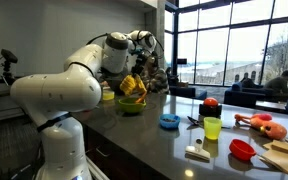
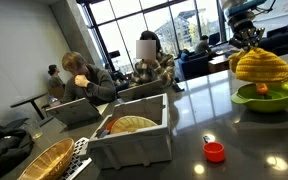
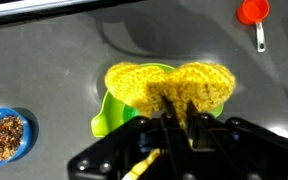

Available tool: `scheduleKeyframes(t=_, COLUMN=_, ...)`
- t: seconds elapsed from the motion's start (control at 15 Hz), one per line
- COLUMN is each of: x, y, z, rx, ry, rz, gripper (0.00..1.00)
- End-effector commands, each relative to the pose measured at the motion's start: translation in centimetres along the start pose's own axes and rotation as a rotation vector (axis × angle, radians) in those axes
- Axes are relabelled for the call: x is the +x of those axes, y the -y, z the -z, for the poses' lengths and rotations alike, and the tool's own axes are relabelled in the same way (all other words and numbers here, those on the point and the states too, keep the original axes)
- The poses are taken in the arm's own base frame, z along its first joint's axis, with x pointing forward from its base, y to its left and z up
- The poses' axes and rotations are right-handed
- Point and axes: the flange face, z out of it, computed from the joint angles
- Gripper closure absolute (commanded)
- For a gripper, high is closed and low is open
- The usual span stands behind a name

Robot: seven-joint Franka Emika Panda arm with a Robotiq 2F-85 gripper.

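Gripper (image 2: 250, 44) pinched shut on yellow knitted cloth (image 2: 261, 66), which hangs directly beneath it, just over green bowl (image 2: 274, 104). Cloth lifted, not yet released.

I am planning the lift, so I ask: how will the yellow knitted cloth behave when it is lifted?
Probably floppy: the yellow knitted cloth droops in folds on both sides of the gripper. Likely light, since a thin pinch at its top holds it over the green bowl. Its coarse knit should grip well, not slip.
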Motion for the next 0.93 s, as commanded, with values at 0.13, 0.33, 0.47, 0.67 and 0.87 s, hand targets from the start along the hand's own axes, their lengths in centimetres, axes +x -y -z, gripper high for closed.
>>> scheduleKeyframes(t=0.13, x=0.0, y=-2.9, z=1.7, rx=0.031, ry=0.003, rz=-0.043, gripper=0.97)
scheduleKeyframes(t=0.33, x=-0.6, y=-3.3, z=2.4, rx=0.038, ry=-0.012, rz=-0.047, gripper=0.97)
scheduleKeyframes(t=0.47, x=-1.0, y=-3.4, z=2.8, rx=0.043, ry=-0.020, rz=-0.046, gripper=0.97)
scheduleKeyframes(t=0.67, x=-1.9, y=-3.8, z=3.8, rx=0.053, ry=-0.044, rz=-0.040, gripper=0.97)
scheduleKeyframes(t=0.87, x=-2.2, y=-5.0, z=4.7, rx=0.062, ry=-0.061, rz=-0.053, gripper=0.97)
